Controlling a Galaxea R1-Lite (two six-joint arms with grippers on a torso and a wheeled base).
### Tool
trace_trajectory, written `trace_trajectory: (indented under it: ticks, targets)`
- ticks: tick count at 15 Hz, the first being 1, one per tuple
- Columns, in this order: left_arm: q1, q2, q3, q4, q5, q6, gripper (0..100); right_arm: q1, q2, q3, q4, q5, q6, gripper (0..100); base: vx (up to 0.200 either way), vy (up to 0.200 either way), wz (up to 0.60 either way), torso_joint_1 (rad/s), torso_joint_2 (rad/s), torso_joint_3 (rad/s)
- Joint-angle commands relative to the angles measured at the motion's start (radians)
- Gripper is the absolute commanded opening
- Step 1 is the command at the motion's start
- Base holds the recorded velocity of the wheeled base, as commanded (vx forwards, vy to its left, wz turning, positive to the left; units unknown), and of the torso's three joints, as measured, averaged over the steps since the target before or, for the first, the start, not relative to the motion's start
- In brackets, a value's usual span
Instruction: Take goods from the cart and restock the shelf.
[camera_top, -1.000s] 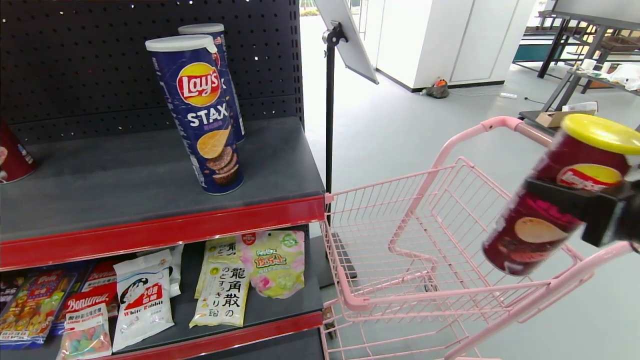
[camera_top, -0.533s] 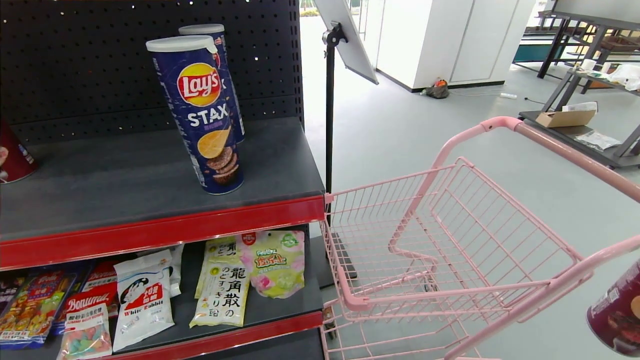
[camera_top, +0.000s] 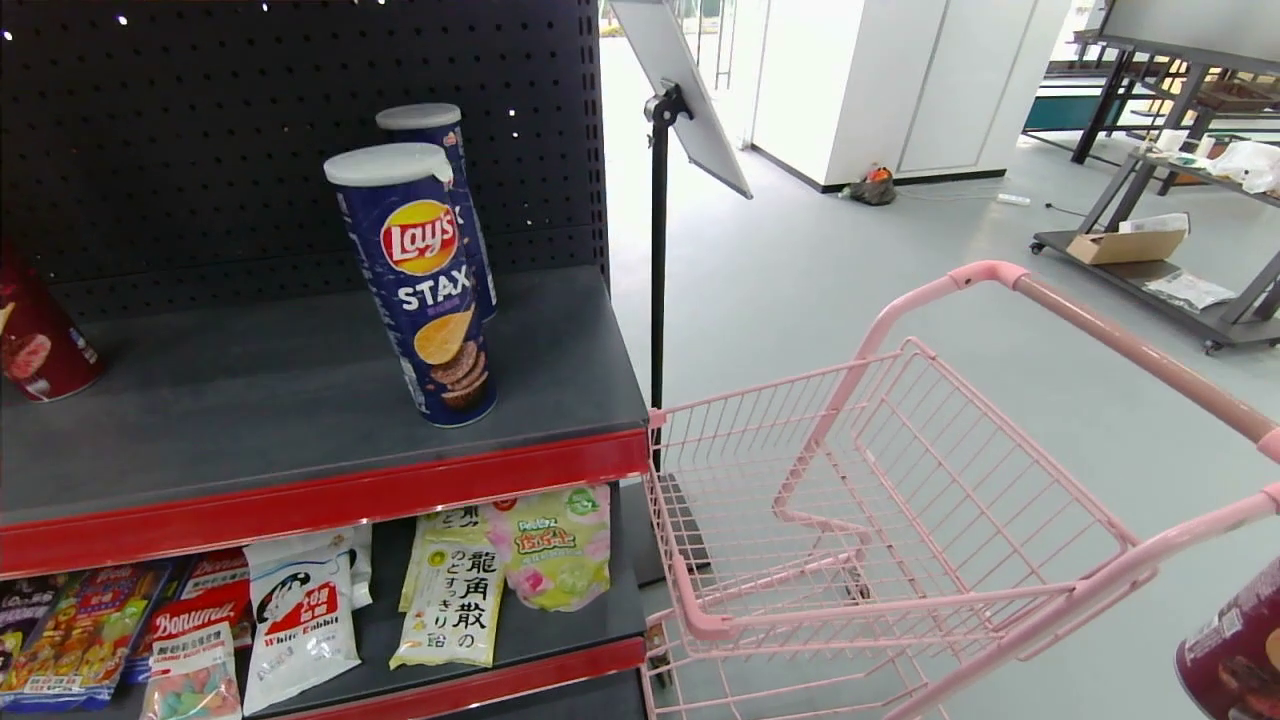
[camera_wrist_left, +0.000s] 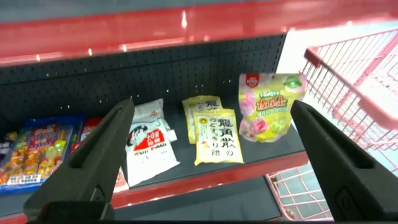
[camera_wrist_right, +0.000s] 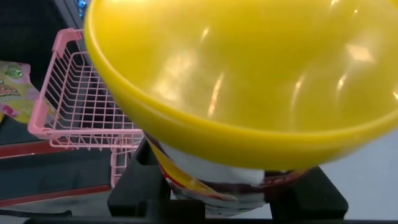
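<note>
Down from the middle right edge, where it hung beside the cart's handle a second ago, the maroon can (camera_top: 1235, 650) has dropped to the lower right corner of the head view, cut off by the frame. The whole picture has also slid downward a little, which is the camera's doing; the goods on the shelf stand as they did.

The shelf (camera_top: 300, 400) takes up the left half: a grey board with a red front edge and black pegboard behind. The pink wire cart (camera_top: 900, 480) sits at lower right, its near corner just beside the shelf's end. A black sign stand (camera_top: 660, 250) rises between them at centre top.

On the upper board two tall blue cans stand upright toward the right end, the front blue can (camera_top: 425, 290) just ahead of the rear blue can (camera_top: 440, 130). A red can (camera_top: 40, 340) shows at the far left edge, well apart from them.

On the lower board lie snack bags: a white bag (camera_top: 300, 620), a yellow bag (camera_top: 455, 600) and a green and pink bag (camera_top: 555, 545).

The right gripper (camera_wrist_right: 227, 193) appears to be clamped on the maroon can just under its yellow lid (camera_wrist_right: 249, 74), though the lid hides much of the grip. The left gripper (camera_wrist_left: 214, 168) is spread wide with nothing between its fingers, facing the lower board's bags.
</note>
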Motion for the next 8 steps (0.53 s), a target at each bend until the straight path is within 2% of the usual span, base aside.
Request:
trace_trajectory:
  ticks: [1, 4, 8]
  targets:
    - [0.000, 0.001, -0.001, 0.000, 0.000, 0.000, 100, 0.001, 0.002, 0.010, -0.002, 0.000, -0.001, 0, 0.000, 0.000, 0.00, 0.212, -0.57, -0.349]
    - [0.000, 0.001, 0.000, 0.001, -0.001, 0.000, 100, 0.003, -0.006, 0.015, -0.002, 0.000, -0.001, 0, 0.000, 0.000, 0.00, 0.227, -0.59, -0.369]
    - [0.000, 0.001, -0.001, 0.000, -0.001, 0.000, 100, 0.003, -0.016, 0.018, 0.001, 0.026, -0.002, 0, 0.000, 0.000, 0.00, 0.182, -0.44, -0.266]
